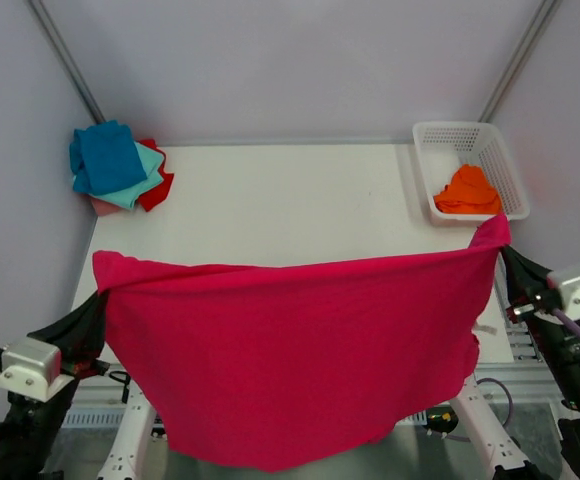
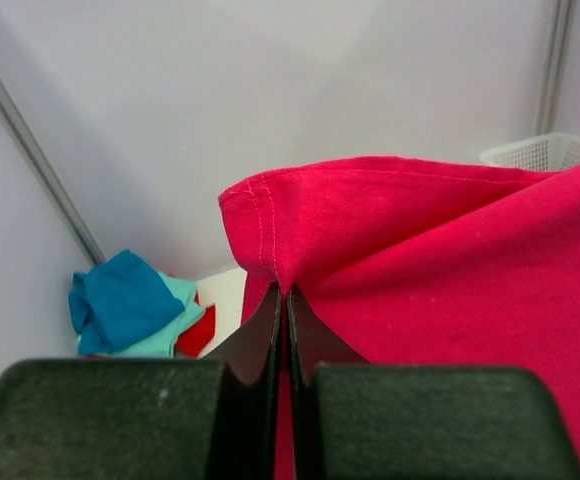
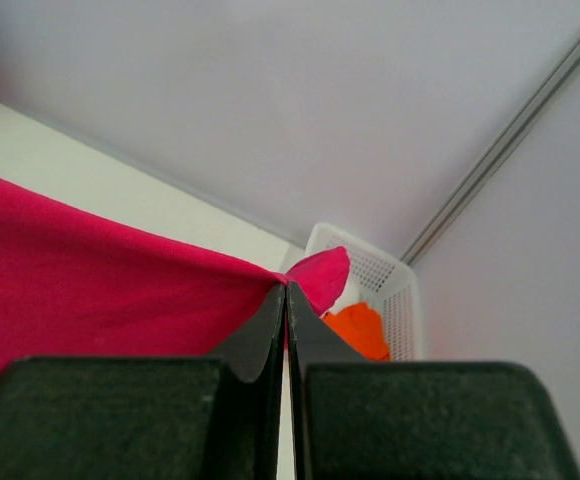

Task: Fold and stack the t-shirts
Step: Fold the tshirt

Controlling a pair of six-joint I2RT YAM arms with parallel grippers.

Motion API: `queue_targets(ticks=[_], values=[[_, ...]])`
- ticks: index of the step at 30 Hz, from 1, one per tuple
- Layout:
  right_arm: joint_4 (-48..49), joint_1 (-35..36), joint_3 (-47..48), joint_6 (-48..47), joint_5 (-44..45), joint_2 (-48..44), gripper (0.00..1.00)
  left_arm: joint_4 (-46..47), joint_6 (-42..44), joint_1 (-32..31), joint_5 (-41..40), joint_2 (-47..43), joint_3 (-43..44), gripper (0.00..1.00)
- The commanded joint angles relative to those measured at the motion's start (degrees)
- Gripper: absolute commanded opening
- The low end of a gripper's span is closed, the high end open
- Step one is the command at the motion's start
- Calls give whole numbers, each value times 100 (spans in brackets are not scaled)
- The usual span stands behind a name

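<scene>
Crimson t-shirt (image 1: 290, 350), one; orange t-shirt (image 1: 468, 190), one

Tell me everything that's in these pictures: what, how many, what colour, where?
crimson shirt: one, crimson, held spread above the table's near side
blue shirt: one, blue, top of the far-left pile
teal shirt: one, teal, under the blue
red shirt: one, red, lower in that pile
pink shirt: one, pink, pile's bottom edge
orange shirt: one, orange, in the basket
basket: one, white, far-right corner
table: one, white, beneath everything
left pincer: one, black, shut on the crimson shirt's left corner
right pincer: one, black, shut on its right corner
</scene>
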Motion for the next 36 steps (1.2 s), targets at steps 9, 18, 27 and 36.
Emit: queue_targets(ticks=[9, 18, 27, 36], values=[[712, -17, -1794, 11, 1231, -274, 3, 626, 337, 38, -974, 227, -1864, 0], [467, -25, -2173, -174, 1443, -406, 3, 723, 399, 38, -930, 518, -1944, 0], [459, -17, -2322, -191, 1024, -336, 3, 644, 443, 38, -579, 526, -2041, 0], [606, -17, -3454, -463, -1386, 657, 43, 687, 346, 38, -298, 799, -1935, 0]])
